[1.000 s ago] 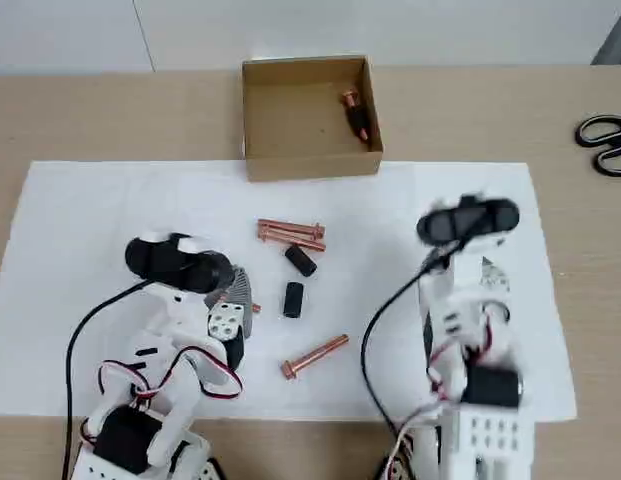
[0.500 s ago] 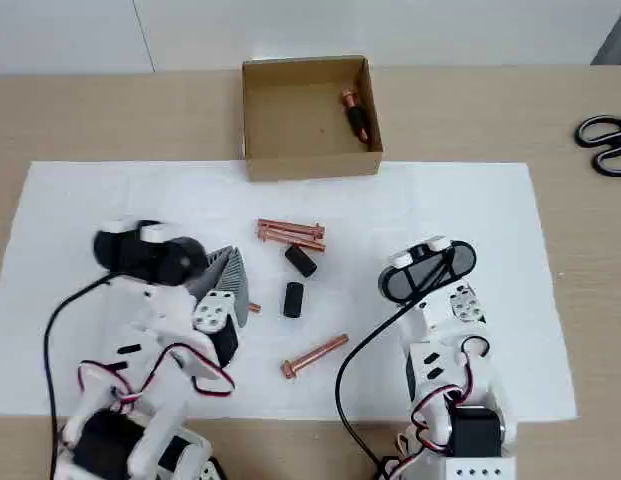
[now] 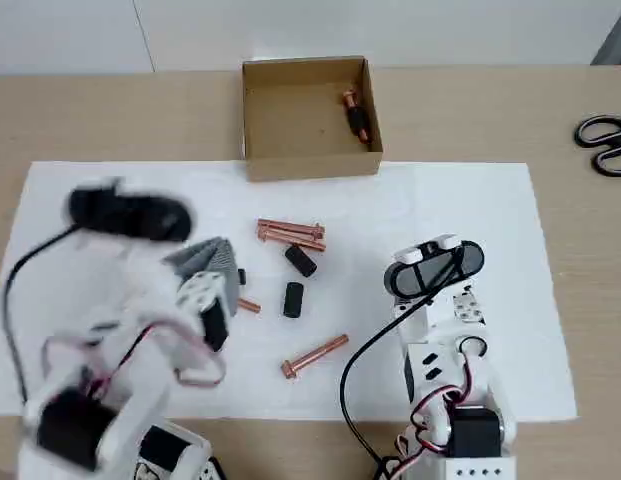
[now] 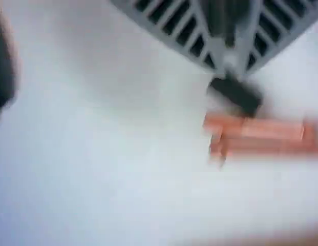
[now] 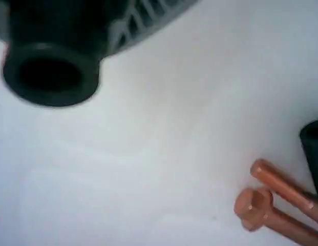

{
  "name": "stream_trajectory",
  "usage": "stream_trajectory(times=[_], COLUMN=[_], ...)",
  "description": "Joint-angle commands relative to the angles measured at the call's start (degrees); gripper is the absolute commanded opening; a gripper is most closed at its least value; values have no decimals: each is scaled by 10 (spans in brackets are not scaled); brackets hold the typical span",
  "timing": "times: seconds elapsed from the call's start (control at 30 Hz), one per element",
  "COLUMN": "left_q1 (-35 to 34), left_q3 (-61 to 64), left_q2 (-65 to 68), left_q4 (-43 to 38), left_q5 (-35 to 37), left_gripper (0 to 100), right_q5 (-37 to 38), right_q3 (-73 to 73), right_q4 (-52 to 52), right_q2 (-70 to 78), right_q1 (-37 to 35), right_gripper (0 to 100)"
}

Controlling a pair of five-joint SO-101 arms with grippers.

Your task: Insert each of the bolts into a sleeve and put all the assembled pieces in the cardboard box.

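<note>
Overhead, assembled piece (image 3: pixel 355 113) inside cardboard box (image 3: pixel 258 120); on the arms' side of the box, paired bolts (image 3: pixel 290 234), loose sleeves (image 3: pixel 293 298), single bolt (image 3: pixel 314 356). Left wrist: left gripper (image 4: pixel 226 36) over paired bolts, grip impossible to tell. Right wrist: right gripper (image 5: pixel 92 36) clenched on held sleeve (image 5: pixel 51 72)

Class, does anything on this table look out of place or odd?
Only the scissors: they lie on the bare table right of the white paper, with no part in the task. Nothing looks spilled or damaged.
</note>
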Motion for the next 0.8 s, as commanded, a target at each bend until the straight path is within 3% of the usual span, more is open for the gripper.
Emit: stream_trajectory(times=[0.0, 0.17, 0.33, 0.4, 0.57, 0.77], left_q1=[-3, 2, -7, -8, -11, -65], left_q3=[-26, -29, -49, -65, -119, -215], left_q2=[120, 223, 287, 309, 386, 474], left_q4=[15, -6, -4, 3, 28, 28], left_q5=[6, 91, 91, 61, -94, -92], left_gripper=[7, 7, 7, 7, 7, 7], right_q5=[-4, -4, -4, -4, -4, -4], right_q3=[-3, -2, -2, 0, 14, 11], right_q4=[1, 1, 1, 1, 0, -1], right_q2=[-11, -10, -10, -10, -11, -11], right_q1=[-2, -2, -2, -2, -2, -2], right_gripper=[5, 5, 5, 5, 5, 5])
